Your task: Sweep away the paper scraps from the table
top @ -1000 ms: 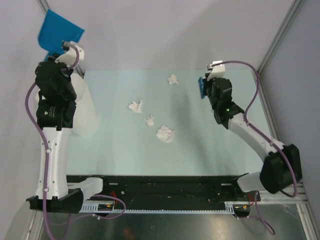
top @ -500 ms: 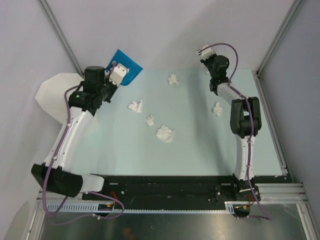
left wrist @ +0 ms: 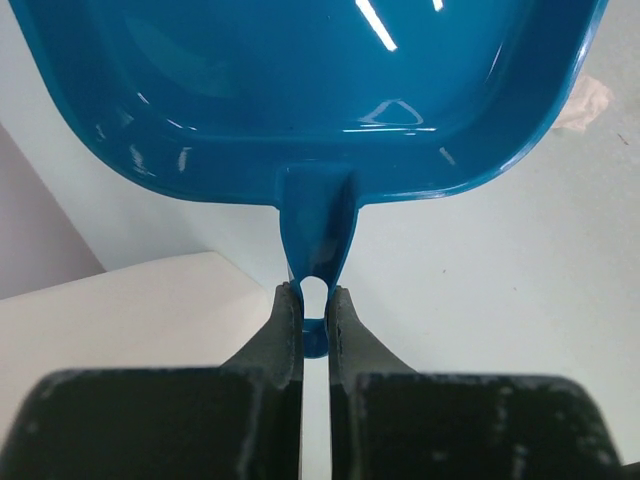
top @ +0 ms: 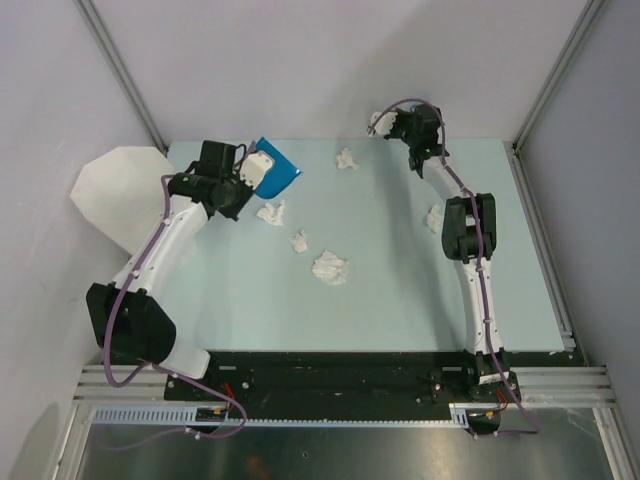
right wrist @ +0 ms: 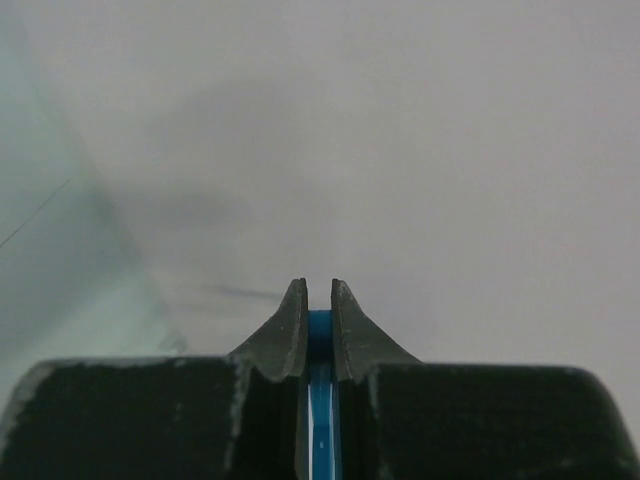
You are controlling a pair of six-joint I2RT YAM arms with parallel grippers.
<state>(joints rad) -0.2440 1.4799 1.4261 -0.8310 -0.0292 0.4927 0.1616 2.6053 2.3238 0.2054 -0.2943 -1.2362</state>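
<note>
Left gripper clamps dustpan handle; right gripper clamps thin blue tool. Scraps unswept on table, nearest beside left gripper; sweeping likely mostly ahead.

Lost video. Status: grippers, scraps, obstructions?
Left gripper shut on blue dustpan handle. Right gripper shut on thin blue tool. Five paper scraps on table; right arm overlaps one.
</note>
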